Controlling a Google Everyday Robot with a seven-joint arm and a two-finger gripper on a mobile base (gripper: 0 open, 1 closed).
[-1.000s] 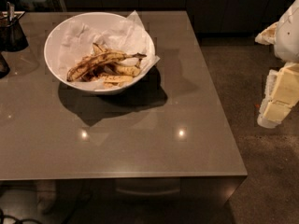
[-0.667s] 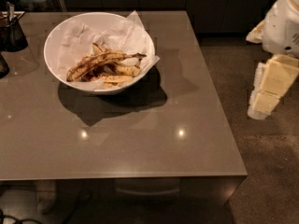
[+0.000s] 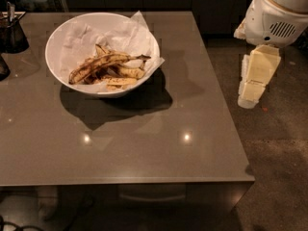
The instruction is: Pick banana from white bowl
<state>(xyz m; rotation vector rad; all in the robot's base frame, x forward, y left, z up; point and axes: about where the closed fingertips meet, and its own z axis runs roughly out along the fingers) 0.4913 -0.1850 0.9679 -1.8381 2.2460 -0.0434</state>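
claw (image 3: pixel 251 91) beside table (image 3: pixel 144 148), banana (image 3: pixel 103 63) in white bowl (image 3: pixel 50 57)

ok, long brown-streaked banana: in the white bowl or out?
In. The long brown-streaked banana lies on shorter pieces inside the large white paper-lined bowl. The end effector hangs beyond the grey table's right edge, apart from it.

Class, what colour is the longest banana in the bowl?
The banana is dull yellow streaked brown-black, camera view; gripper hangs right of table.
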